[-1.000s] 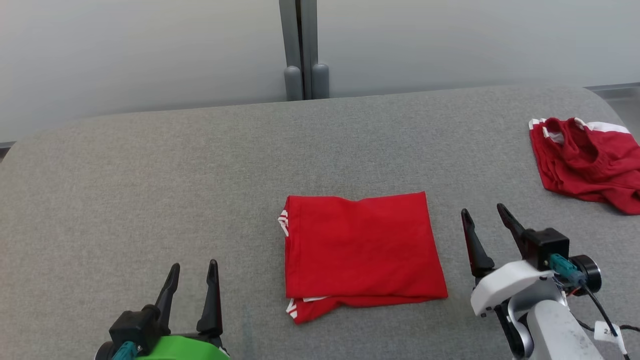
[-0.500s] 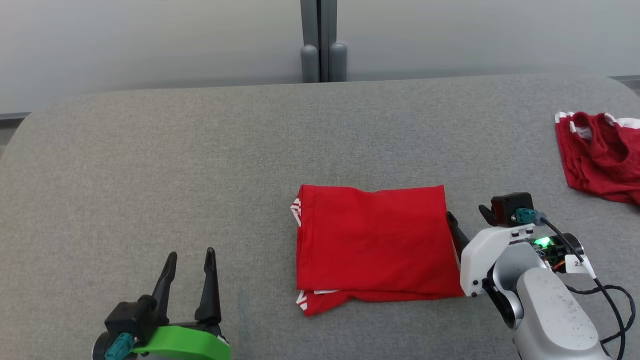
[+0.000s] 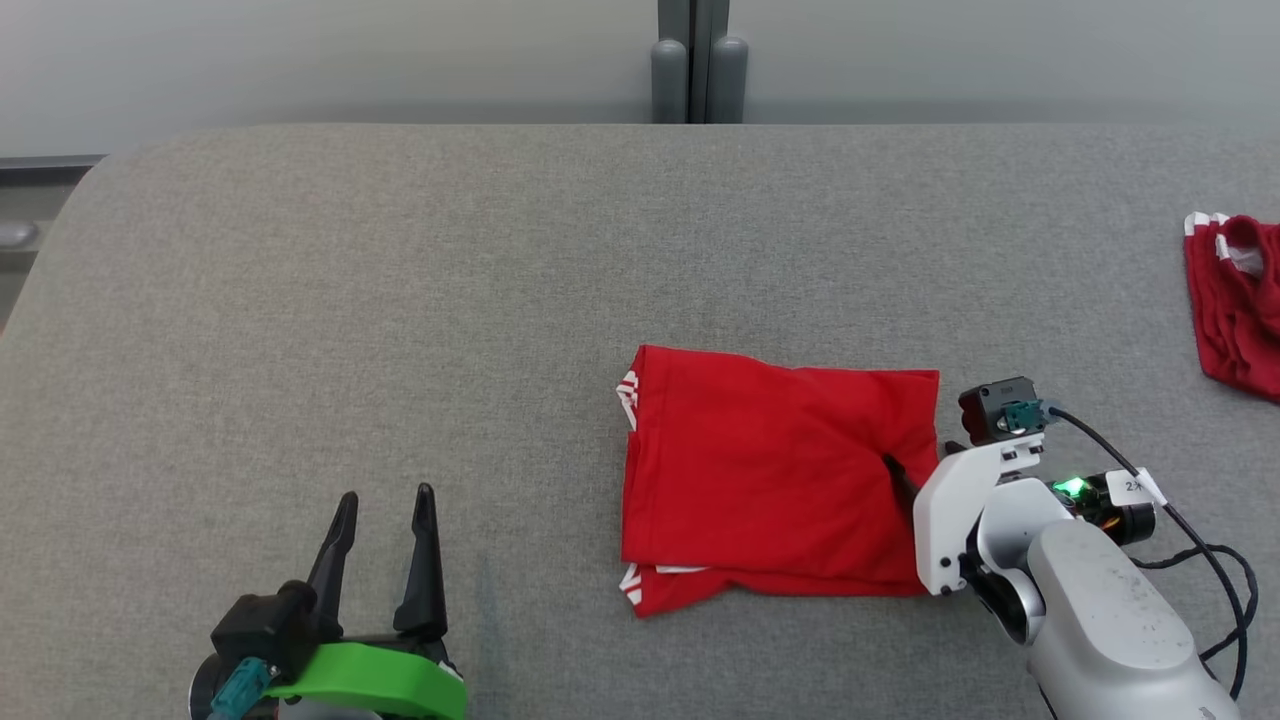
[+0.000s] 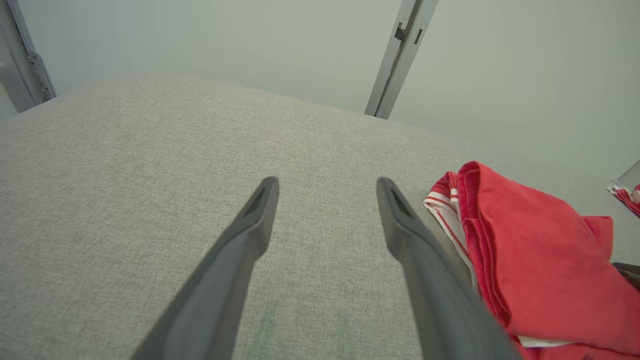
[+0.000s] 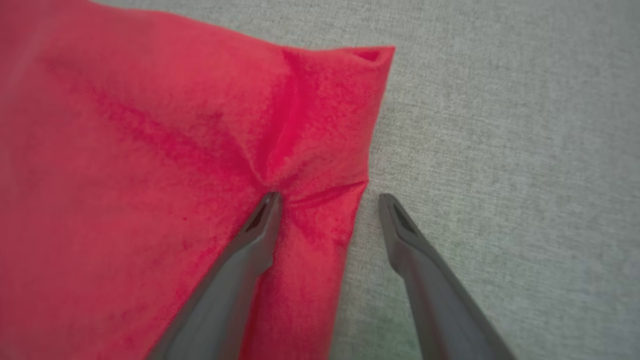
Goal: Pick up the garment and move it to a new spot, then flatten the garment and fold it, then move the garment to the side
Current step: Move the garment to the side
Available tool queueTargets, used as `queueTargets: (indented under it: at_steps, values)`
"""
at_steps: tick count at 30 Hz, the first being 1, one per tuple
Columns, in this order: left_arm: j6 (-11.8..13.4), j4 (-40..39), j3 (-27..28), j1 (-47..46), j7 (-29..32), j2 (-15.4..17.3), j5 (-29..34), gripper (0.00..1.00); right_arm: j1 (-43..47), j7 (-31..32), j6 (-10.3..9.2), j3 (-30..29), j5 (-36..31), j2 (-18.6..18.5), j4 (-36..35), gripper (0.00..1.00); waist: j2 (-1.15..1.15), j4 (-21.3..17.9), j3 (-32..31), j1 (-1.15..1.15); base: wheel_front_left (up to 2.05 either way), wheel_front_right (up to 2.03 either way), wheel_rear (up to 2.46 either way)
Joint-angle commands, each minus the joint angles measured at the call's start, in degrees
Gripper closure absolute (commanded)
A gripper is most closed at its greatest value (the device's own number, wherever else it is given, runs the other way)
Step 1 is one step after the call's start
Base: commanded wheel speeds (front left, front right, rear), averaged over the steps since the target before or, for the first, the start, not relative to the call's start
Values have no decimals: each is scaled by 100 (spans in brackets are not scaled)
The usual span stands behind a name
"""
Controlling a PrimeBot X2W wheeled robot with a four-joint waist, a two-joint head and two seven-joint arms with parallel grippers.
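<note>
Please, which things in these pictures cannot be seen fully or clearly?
- Second red garment: head view, cut by the right edge.
- Right gripper: head view, its own white wrist hides most of both fingers.
- Folded red garment: lower layers hidden by the top layer; right wrist view blurs it at the left.
</note>
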Motion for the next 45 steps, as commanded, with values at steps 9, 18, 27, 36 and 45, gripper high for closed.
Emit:
queueTargets:
  at_steps: [9, 18, 27, 36, 45]
  values:
    - [32, 16, -77, -87, -16, 5, -4, 0, -211, -72, 9, 532, 265, 29, 392, 87, 0, -56, 76, 0, 0, 0, 0]
    - [14, -54, -112, -115, -16, 5, 68, 0, -639, -615, -7, 413, 181, -275, 324, 100, 0, -504, 134, 0, 0, 0, 0]
    - [-42, -212, -151, -277, -15, 6, 240, 0, -895, -628, -7, 83, 35, -846, 16, 100, 0, -1360, 435, 0, 0, 0, 0]
    - [-130, -222, -226, -656, -9, 18, 546, 0, -963, -661, -7, -407, -28, -962, -355, 100, 0, -2204, 928, 0, 0, 0, 0]
    - [-180, -104, -397, -923, -9, 105, 704, 0, -957, -778, -7, -742, -162, -751, -448, 100, 0, -2515, 1191, 0, 0, 0, 0]
